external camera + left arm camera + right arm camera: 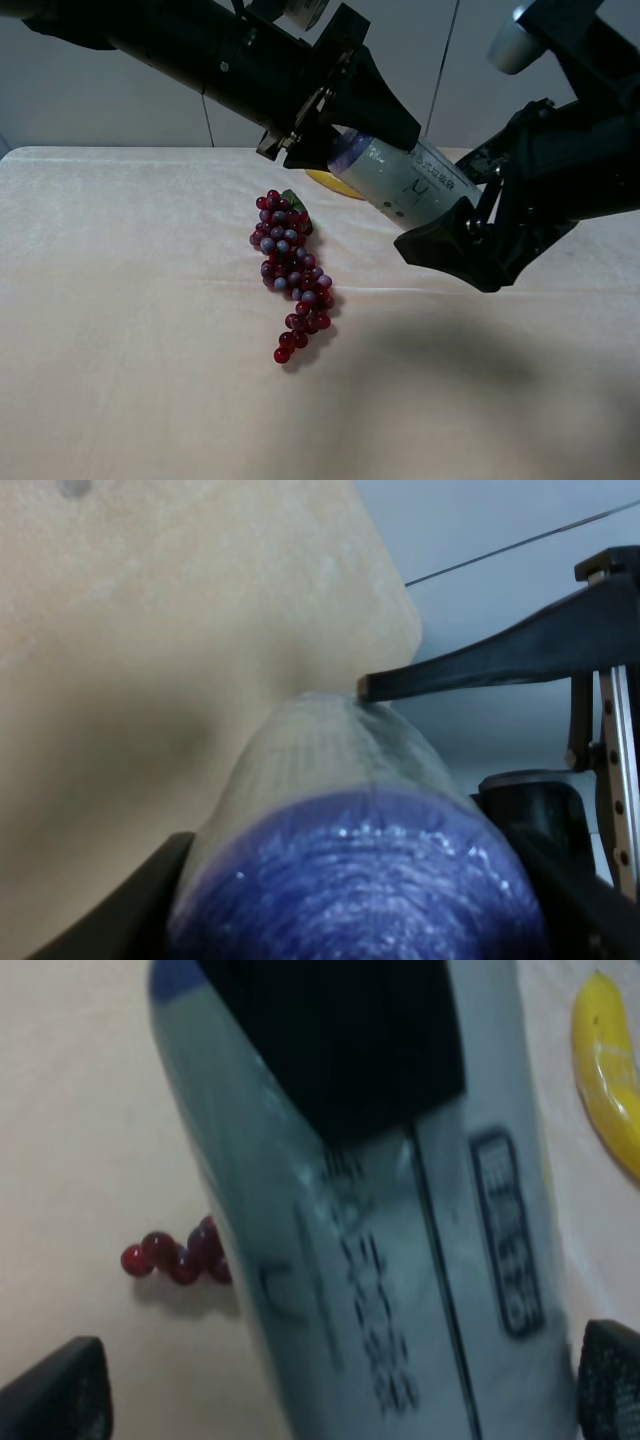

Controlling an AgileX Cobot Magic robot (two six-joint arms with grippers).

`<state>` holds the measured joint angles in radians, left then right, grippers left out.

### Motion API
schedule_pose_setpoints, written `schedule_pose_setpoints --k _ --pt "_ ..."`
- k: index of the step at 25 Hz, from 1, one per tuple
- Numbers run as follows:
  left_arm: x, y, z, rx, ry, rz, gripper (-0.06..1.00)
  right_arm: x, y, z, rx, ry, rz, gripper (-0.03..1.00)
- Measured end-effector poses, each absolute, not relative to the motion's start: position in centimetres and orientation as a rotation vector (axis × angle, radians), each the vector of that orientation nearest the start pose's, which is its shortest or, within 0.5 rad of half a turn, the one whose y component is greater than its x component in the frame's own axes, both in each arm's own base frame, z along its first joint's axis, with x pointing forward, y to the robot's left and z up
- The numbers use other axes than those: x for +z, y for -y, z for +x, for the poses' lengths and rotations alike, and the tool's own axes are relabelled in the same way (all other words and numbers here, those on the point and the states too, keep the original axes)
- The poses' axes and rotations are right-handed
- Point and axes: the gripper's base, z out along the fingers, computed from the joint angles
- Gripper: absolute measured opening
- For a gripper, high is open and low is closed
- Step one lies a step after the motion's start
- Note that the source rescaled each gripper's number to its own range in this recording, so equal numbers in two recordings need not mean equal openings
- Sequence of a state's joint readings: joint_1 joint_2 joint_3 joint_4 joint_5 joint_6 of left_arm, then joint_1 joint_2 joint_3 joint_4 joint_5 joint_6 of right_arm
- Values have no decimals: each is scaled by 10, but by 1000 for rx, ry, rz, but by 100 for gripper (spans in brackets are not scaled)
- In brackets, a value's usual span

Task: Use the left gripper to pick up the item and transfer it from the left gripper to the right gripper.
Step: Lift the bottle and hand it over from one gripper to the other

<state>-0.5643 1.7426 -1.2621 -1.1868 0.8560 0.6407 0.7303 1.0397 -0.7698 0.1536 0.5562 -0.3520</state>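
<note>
The wrapped roll, cream-white with dark print and a purple-blue end, hangs tilted above the table. My left gripper (pixel 345 140) is shut on its upper purple end, which shows large at the bottom of the left wrist view (pixel 350 880). My right gripper (pixel 445 205) is open, its two fingers set wide on either side of the roll's lower end. In the right wrist view the roll (pixel 400 1260) lies between the spread fingertips (pixel 50 1390), with a left-gripper finger (pixel 340 1040) pressed on it. The left wrist view shows a right-gripper finger (pixel 500 660) beside the roll's far end.
A red-purple grape bunch (pixel 290 270) lies on the cream table (pixel 120 330) below and left of the roll, and shows in the right wrist view (pixel 175 1255). A yellow banana (pixel 330 183) lies behind, mostly hidden by the left gripper, and shows in the right wrist view (pixel 605 1070).
</note>
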Motion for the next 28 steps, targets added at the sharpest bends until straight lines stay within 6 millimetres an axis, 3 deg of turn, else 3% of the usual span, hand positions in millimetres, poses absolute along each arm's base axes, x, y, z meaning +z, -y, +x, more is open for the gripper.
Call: schedule_pose_setpoints --k 11,12,13,14,26,27,28 --pt "274 254 278 -1385 -2405 645 0 287 -161 167 350 -2048 -1094 97" --pt "274 254 278 -1388 -2406 648 0 287 -161 167 350 -2045 -1092 80" --pt "274 254 277 -1391 -2408 654 0 287 -161 167 344 -2038 -1093 47" --pt "274 254 277 -1395 -2411 663 0 287 -161 168 341 -2036 -1095 0" --pt "274 254 277 -1393 -2408 661 0 287 -161 168 340 -2037 -1096 1" --pt "274 254 277 -1390 -2407 658 2 287 -161 168 340 -2037 -1096 1" --pt "274 254 278 -1390 -2405 653 17 287 -161 168 340 -2039 -1098 1"
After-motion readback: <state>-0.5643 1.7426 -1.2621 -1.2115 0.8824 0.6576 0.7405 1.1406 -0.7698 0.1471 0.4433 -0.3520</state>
